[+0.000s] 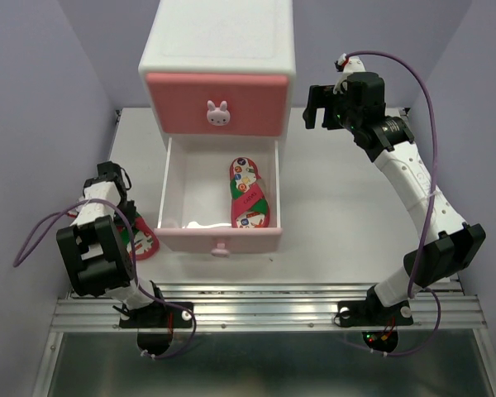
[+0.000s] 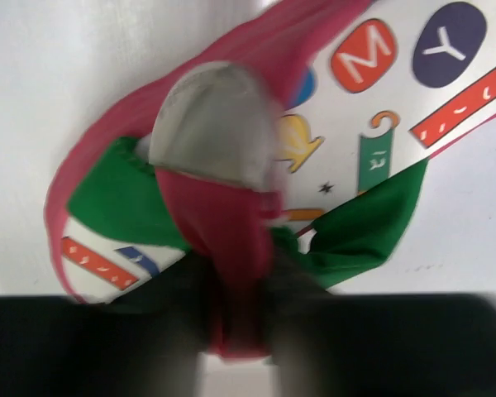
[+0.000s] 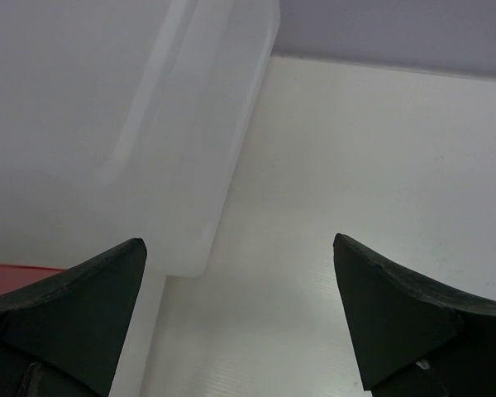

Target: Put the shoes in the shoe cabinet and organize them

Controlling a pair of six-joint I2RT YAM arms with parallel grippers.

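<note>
Left claw (image 2: 240, 331) clamped a red flat sandal's (image 2: 397, 116) strap near the white table's (image 1: 339, 231) edge; right claw (image 3: 238, 241) hung open.

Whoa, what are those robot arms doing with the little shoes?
They are putting shoes away in the small cabinet. Its bottom drawer is pulled open, and one red sandal already lies inside. The left gripper is down on the table beside the drawer, pinching the strap of the matching sandal. The right gripper is open and holds nothing; it hangs by the cabinet's right side.
</note>
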